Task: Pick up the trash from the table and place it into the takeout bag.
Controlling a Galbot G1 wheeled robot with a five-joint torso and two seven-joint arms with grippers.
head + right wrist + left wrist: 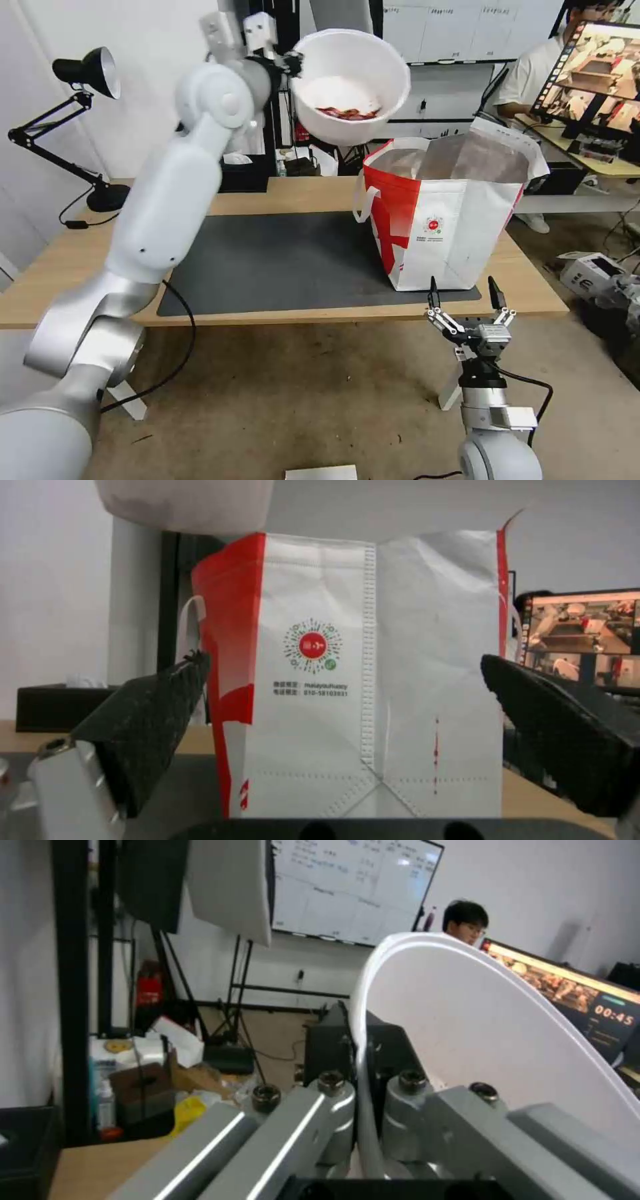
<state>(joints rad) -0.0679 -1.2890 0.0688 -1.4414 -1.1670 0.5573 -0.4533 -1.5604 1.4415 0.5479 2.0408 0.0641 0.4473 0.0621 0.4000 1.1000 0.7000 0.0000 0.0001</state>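
Observation:
My left gripper (292,63) is raised high above the table's far side, shut on the rim of the white bowl (350,87). The bowl tilts toward me and reddish scraps (350,112) lie inside. In the left wrist view the bowl (480,1030) has its rim pinched by the gripper (360,1050). The bowl hangs just left of and above the open mouth of the takeout bag (447,213), which stands on the dark mat (280,260) at the table's (293,193) right. My right gripper (465,293) waits open at the table's front edge, higher than the table top, facing the bag (360,680).
A black desk lamp (87,73) stands at the table's back left. A black tissue box (60,705) sits at the table's back, well to the left of the bag. A paler desk with a monitor (593,73) is at the far right, and boxes (590,270) lie on the floor there.

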